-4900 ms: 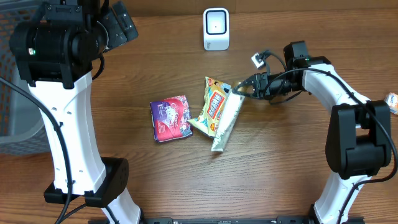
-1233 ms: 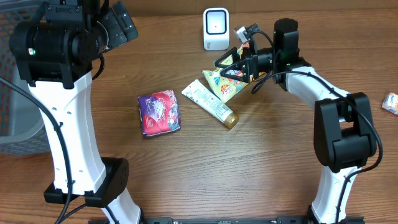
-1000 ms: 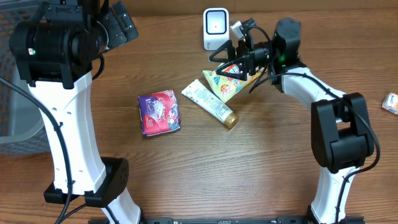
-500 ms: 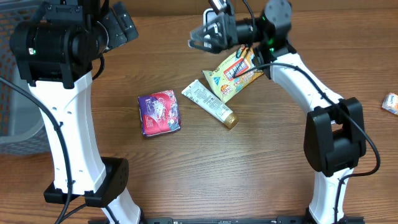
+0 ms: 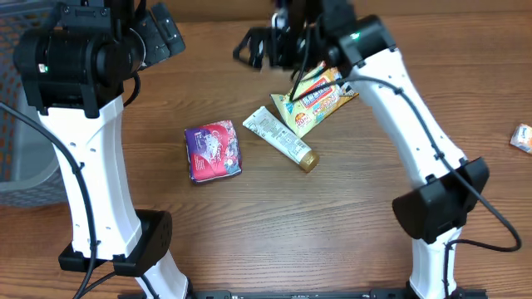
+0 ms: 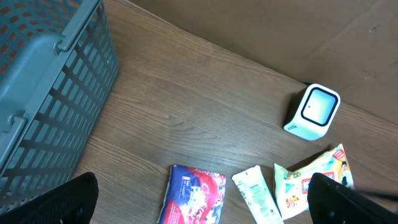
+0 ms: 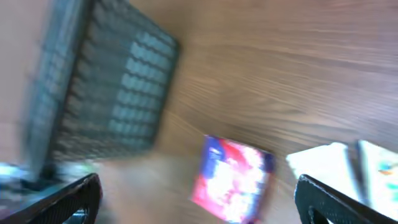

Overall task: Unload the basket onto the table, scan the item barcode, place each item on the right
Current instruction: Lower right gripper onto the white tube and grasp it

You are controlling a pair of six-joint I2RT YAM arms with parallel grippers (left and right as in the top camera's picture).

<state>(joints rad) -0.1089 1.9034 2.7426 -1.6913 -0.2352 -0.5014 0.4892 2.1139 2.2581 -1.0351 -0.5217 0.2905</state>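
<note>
While the right tool (image 5: pixel 256 48) hung blurred over the far side of the worktop (image 5: pixel 249 232), jaws wide apart and empty, the yellow snack pouch (image 5: pixel 316 98) lay flat just beside the white tube (image 5: pixel 281 139), near the scanner (image 6: pixel 313 111). The left tool (image 6: pixel 208 200) was likewise spread and empty, above the purple packet (image 5: pixel 213 149).
</note>
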